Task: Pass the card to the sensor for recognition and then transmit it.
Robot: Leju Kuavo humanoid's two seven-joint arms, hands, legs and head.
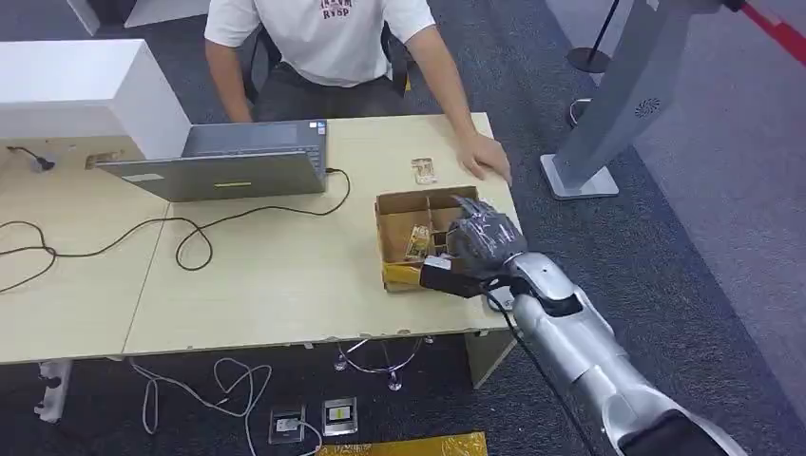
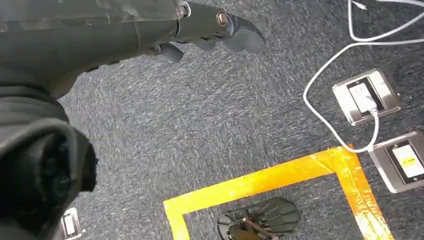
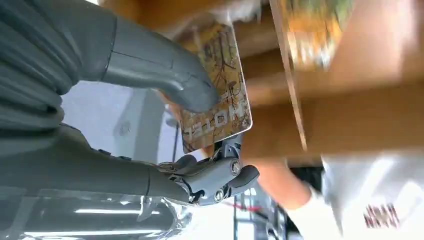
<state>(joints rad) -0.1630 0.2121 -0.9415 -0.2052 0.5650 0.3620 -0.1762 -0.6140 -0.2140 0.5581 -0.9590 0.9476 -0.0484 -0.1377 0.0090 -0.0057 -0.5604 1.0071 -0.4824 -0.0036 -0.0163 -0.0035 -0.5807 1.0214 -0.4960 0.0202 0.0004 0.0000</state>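
Right hand [image 3: 165, 125] around patterned card [image 3: 220, 90]

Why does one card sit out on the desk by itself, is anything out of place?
One card lies loose on the table, outside the divided cardboard box that holds others, near the person's hand. Otherwise nothing looks spilled or damaged. The right hand holds a card over the box.

The right hand [image 3: 200, 135] pinches a glossy gold patterned card printed "HOTEL" [image 3: 217, 85] between its thick grey thumb and darker fingers [image 3: 220, 177], close to a blurred brown cardboard box wall [image 3: 350, 115].
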